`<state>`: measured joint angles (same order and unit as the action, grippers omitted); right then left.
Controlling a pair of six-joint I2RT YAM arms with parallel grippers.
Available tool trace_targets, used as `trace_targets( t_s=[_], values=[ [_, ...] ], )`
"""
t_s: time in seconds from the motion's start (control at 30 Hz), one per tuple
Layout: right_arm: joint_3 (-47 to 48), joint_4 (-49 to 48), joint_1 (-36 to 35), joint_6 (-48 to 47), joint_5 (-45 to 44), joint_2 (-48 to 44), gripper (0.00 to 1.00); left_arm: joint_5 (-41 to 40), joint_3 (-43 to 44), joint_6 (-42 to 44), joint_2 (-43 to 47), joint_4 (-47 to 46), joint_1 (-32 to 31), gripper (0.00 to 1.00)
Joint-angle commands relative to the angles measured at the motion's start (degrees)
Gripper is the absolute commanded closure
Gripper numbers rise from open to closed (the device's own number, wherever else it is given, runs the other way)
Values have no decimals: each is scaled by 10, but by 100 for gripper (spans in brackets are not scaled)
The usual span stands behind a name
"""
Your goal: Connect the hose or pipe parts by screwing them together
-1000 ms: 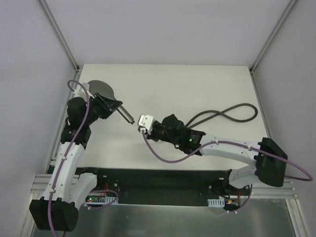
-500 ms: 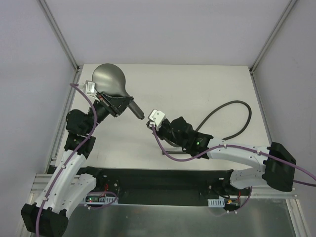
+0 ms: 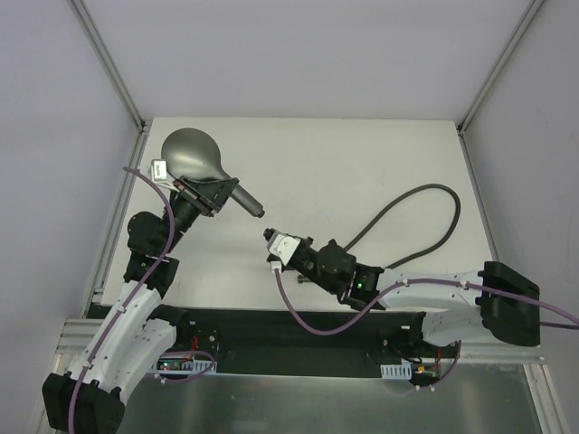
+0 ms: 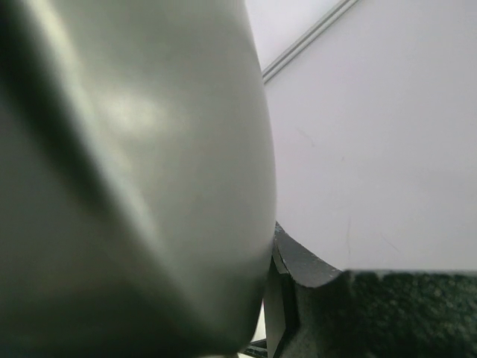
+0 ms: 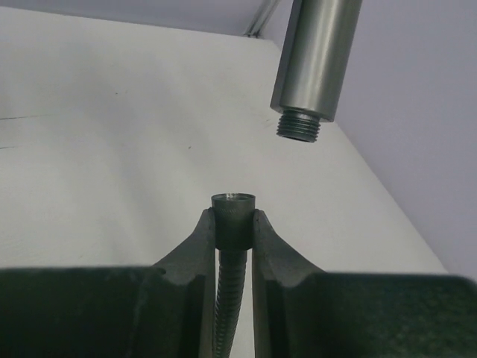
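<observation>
My left gripper is shut on the tapered handle of the grey shower head, held above the table's left side. Its threaded end points toward the right arm. In the left wrist view the shower head fills the left half, pressed against one dark finger. My right gripper is shut on the knurled end fitting of the dark hose. The fitting faces upward. The handle's thread hangs above it and to the right, with a gap between them.
The hose curves in a wide arc over the right half of the white table and runs back under the right arm. Grey walls with metal posts close in the left, far and right sides. Purple cables run along both arms.
The left arm has lifted and turned the shower head, its round face now showing at the far left. The right gripper has turned a little with the hose end, and the hose loop has opened out.
</observation>
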<state>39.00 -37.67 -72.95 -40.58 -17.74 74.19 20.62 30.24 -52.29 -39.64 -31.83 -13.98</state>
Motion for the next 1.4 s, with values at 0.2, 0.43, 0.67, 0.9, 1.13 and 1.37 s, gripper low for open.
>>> trace_targets(
  t_s=[0.2,0.43,0.67,0.9,1.13,1.37],
  values=[
    [38,-108,-33,-158,-120,38,99,-67,-9,18,32,-36,-18,100],
    [71,-106,-44,-179,-172,72,99,-79,-7,41,31,-31,-25,100],
    [98,-93,-45,-164,-179,92,99,-84,-17,34,33,-36,-26,100],
    [114,-83,-45,-157,-183,104,99,-86,-26,23,34,-45,-27,100],
    [120,-79,-44,-141,-183,115,99,-74,-30,15,24,-46,-30,100],
    [123,-76,-37,-103,-172,114,99,-79,-48,11,35,-46,-32,100]
  ],
)
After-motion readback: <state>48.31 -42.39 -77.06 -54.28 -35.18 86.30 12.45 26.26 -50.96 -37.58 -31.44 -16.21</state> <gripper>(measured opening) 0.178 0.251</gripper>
